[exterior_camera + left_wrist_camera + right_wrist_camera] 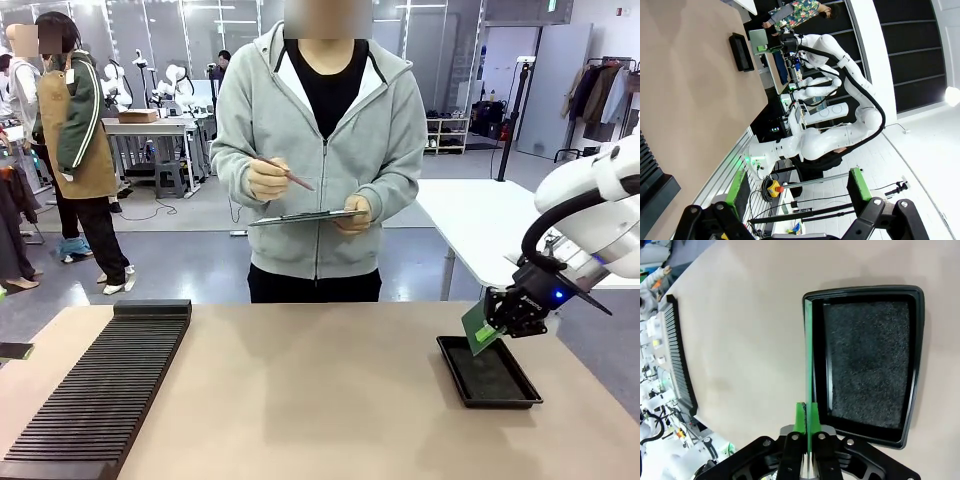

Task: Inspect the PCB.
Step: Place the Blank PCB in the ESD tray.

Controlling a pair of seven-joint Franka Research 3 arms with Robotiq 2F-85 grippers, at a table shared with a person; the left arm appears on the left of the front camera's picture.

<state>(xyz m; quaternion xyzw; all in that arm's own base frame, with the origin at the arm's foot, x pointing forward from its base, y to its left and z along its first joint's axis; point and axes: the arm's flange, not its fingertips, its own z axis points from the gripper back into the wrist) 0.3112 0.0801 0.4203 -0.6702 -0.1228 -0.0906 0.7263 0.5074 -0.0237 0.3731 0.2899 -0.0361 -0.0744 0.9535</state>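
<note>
Right gripper [497, 326]: closed on the PCB [479, 328], pinching one edge between its green pads. It hangs over the far-right part of the table [320, 400].
PCB: a thin flat green board, held off the table and tilted, just above the left rim of the tray [490, 400]. From the right wrist it shows edge-on as a narrow green line. It is probably being lowered into the tray.
Tray: shallow, black, rectangular, with rounded corners and a dark grainy lining. It lies flat near the table's right edge.
Left gripper [800, 220]: jaws wide apart, holding nothing, raised off the table.
Rack [100, 395]: long, black, with many fine ridges, along the table's left edge.
Person: stands at the far edge in a grey hooded top, holding a pen [290, 177] over a thin grey clipboard [305, 216], likely to note the result.
</note>
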